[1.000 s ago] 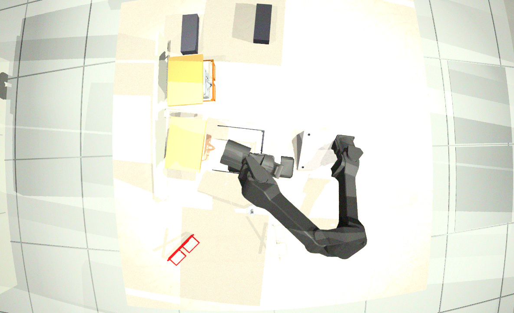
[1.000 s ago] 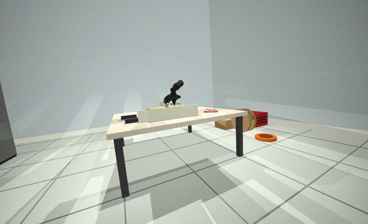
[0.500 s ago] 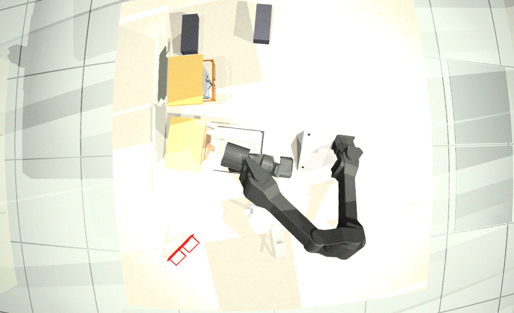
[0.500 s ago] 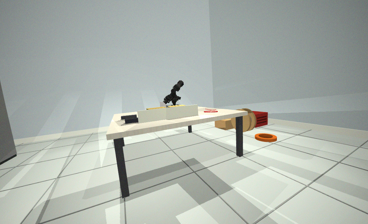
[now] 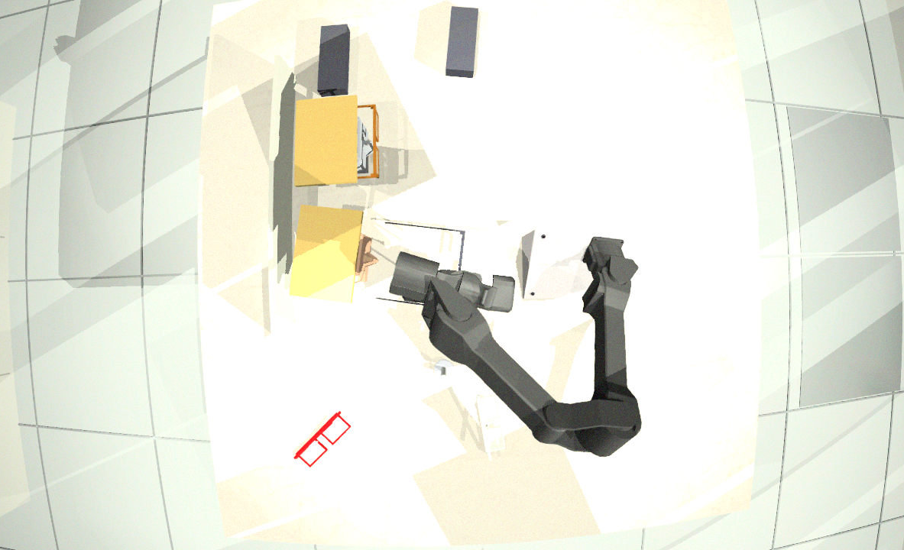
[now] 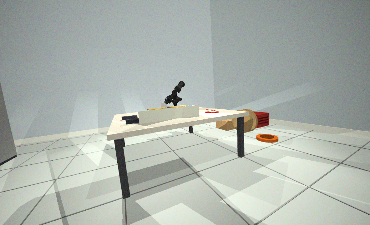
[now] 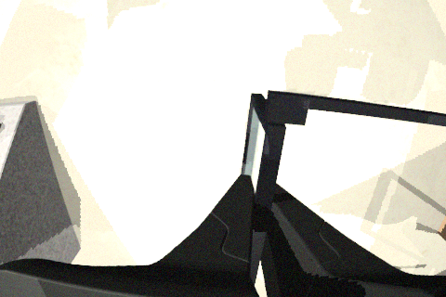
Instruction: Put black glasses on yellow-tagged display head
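Above the pale tabletop (image 5: pixel 680 170) (image 6: pixel 152 125), arm (image 5: pixel 516 376) (image 6: pixel 175 93) sharply bent, jaws (narrowly parted) clamped on the black glasses (image 5: pixel 462 249) (image 7: pixel 274 153).

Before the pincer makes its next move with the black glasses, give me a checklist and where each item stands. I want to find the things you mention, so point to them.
1. Pincer (image 5: pixel 461 273) (image 7: pixel 252 186) shut on the black glasses (image 5: pixel 462 247) (image 7: pixel 278 148): ok.
2. Temples spread, pointing toward the brown head (image 5: pixel 367 258): ok.
3. Yellow tag confirmed on that head: cannot tell; no tag is visible.
4. Bridge on the nose: not ok; the front stands off from the face.
5. Temples level with the ears: cannot tell; the ears are hidden.
6. Pincer apart from the grey head (image 5: pixel 364 147): ok.
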Tool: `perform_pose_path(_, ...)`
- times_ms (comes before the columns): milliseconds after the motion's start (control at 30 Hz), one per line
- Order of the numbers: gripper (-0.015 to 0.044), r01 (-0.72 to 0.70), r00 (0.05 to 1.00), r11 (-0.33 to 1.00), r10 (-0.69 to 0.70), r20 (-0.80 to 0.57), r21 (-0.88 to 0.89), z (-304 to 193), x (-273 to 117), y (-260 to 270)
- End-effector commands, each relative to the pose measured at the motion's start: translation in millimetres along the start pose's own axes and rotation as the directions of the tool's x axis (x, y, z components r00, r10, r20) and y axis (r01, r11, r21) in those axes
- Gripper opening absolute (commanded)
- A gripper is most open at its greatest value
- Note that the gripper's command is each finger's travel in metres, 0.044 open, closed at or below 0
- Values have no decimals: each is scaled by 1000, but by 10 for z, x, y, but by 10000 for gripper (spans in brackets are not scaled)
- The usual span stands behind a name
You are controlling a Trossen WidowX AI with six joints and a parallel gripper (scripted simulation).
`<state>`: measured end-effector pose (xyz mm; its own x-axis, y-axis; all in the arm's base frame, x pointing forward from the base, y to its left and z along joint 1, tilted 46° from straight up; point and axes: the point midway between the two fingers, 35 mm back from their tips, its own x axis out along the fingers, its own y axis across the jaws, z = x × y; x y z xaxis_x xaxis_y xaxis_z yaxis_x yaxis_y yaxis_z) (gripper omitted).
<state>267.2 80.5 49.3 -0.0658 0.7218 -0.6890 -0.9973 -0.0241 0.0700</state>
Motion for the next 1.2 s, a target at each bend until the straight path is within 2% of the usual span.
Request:
perform_pose_path(0,0,-1,1000,1000,1,6,7,3,9,-22)
perform_pose_path(1167,0,12,1000,1000,-12,6,6,0,22,-510)
